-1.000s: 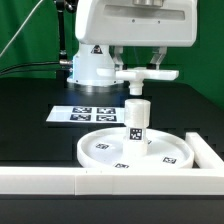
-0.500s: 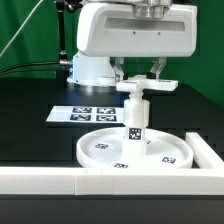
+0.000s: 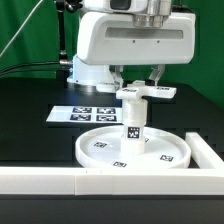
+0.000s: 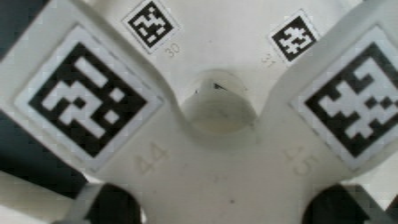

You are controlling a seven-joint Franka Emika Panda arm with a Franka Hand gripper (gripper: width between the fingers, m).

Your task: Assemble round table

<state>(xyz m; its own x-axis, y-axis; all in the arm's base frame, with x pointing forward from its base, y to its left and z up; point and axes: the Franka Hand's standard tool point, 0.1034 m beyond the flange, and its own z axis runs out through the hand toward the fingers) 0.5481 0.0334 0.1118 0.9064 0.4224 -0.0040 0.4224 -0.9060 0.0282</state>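
Observation:
The large rimmed round disc (image 3: 100, 148) lies flat on the black table. The short cylindrical post (image 3: 134, 125) stands upright in its middle, tags on its side. My gripper (image 3: 140, 82) is shut on the flat cross-shaped piece (image 3: 141, 93) and holds it level right on top of the post; I cannot tell whether they are joined. In the wrist view the cross-shaped piece (image 4: 214, 110) shows two tagged arms, with the post and the disc seen between them. My gripper (image 4: 222, 205) has a dark finger (image 4: 111, 200) at each side of the middle of the cross.
The marker board (image 3: 88, 114) lies flat behind the disc toward the exterior view's left. A long white rail (image 3: 90, 180) runs along the front and turns back along the exterior view's right (image 3: 208, 150). The arm's white base (image 3: 92, 68) stands behind.
My gripper has carried the cross-shaped piece down from above the post onto its top.

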